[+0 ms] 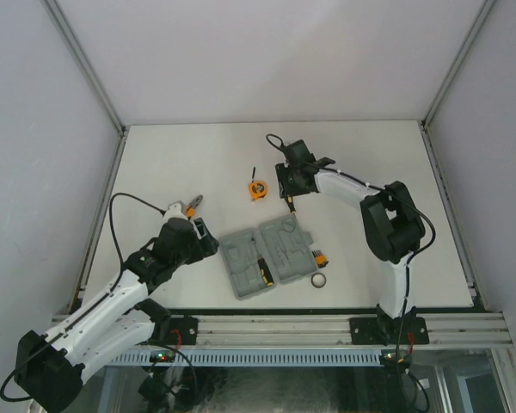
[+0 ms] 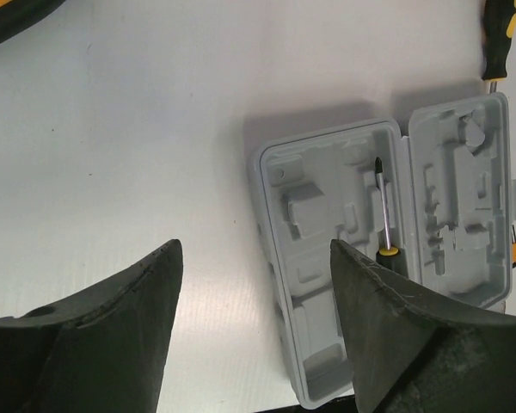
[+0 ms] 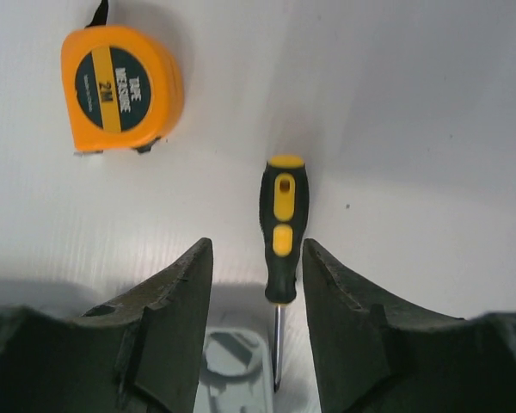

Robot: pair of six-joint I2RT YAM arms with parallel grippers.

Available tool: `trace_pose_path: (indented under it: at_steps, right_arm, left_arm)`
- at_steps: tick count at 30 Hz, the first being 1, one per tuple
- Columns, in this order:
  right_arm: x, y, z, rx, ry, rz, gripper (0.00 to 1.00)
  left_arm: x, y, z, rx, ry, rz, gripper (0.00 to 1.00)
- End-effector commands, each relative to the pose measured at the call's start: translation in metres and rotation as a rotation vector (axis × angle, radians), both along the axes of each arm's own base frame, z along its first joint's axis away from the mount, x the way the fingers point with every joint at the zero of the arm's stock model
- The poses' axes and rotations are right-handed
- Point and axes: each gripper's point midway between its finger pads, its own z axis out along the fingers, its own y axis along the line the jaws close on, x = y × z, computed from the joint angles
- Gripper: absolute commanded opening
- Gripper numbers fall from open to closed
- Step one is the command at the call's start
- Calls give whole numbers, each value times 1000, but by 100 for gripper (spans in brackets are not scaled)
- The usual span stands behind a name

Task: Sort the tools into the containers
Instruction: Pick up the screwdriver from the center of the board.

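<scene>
The right arm stretches forward, right claw pointing down, open astride a screwdriver lying flat on the bench, perhaps touching its handle on one side. The left arm is folded low, left claw open and empty beside the open grey case.

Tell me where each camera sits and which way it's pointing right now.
Top: fixed above and behind the robot, looking down on the table; left arm and right arm show whole.
Left wrist: looks down past the open left gripper at the open case.
Right wrist: looks down past the right gripper at a screwdriver and tape measure.
Shared: the case shows in all three views.
</scene>
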Motion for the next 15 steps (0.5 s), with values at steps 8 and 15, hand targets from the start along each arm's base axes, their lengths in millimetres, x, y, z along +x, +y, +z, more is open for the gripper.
trace_pose_path:
  at_steps: [8,15]
  right_arm:
    - [27,-6,-10,-94,5,-1,43]
    - [26,-3,-24,-103,46,18,39]
  left_arm:
    - [2,5,3,13,-20,15,74]
    - [2,5,1,11,-15,15,74]
